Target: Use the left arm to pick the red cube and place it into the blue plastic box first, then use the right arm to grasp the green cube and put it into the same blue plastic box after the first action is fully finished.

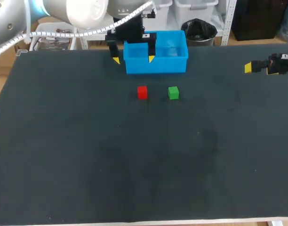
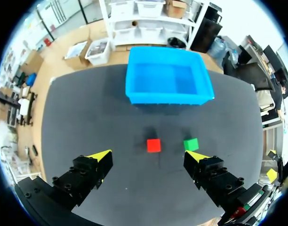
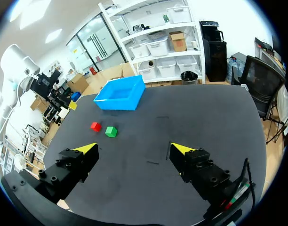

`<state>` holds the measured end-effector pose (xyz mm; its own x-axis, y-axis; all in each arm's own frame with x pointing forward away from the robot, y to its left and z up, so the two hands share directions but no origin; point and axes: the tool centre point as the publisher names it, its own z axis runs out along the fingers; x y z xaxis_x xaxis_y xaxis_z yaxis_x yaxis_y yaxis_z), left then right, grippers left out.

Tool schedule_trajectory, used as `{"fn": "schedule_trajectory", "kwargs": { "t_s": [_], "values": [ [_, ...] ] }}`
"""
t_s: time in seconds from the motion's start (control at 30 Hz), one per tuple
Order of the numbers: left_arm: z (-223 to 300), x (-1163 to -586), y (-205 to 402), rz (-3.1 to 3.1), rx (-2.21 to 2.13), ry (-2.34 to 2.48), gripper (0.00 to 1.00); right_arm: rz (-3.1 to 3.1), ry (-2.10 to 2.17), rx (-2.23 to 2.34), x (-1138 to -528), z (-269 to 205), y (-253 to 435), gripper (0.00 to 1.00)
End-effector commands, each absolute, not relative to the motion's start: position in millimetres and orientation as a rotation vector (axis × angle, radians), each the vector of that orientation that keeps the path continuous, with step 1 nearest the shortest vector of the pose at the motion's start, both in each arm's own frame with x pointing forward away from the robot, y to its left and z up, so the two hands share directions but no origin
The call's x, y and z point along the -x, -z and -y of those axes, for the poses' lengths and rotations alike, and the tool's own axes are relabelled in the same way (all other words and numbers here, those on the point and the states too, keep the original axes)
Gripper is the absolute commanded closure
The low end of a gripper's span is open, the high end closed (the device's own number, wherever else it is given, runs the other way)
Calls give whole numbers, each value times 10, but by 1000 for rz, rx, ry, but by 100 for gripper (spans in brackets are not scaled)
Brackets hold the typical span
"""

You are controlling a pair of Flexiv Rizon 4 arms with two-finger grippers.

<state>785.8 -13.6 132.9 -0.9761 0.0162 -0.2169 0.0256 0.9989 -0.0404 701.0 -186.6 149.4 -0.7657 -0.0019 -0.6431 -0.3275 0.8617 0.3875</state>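
From overhead, my left gripper [image 1: 133, 59] hangs at the near wall of the blue plastic box [image 1: 156, 66], fingers wide apart, nothing in them. The left wrist camera adds what that view can't. It looks down between the yellow tips, where the red cube [image 2: 153, 145] sits on the table [image 1: 87, 155] just ahead of the gap, touching neither finger. The green cube [image 2: 191, 144] lies just ahead of one fingertip, and the box is farther ahead, its open inside showing. The head and left wrist views both show my right gripper [image 1: 259, 68], out by the table's right edge and well apart from everything. Its wrist camera shows its fingers spread wide and holding nothing, with both cubes far ahead and the box beyond them
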Motion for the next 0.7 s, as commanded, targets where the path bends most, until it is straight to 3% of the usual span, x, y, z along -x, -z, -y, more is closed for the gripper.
{"fn": "schedule_trajectory", "kwargs": {
  "t_s": [0.03, 0.7],
  "values": [
    [132, -7859, -1331, -2923, -32, 64, 0, -2371, -645, 237, -7009, 1865, -1494, 0],
    [313, -7776, -633, -2977, -108, 122, 0, -2371, -645, 237, -7009, 1865, -1494, 0]
  ]
}}
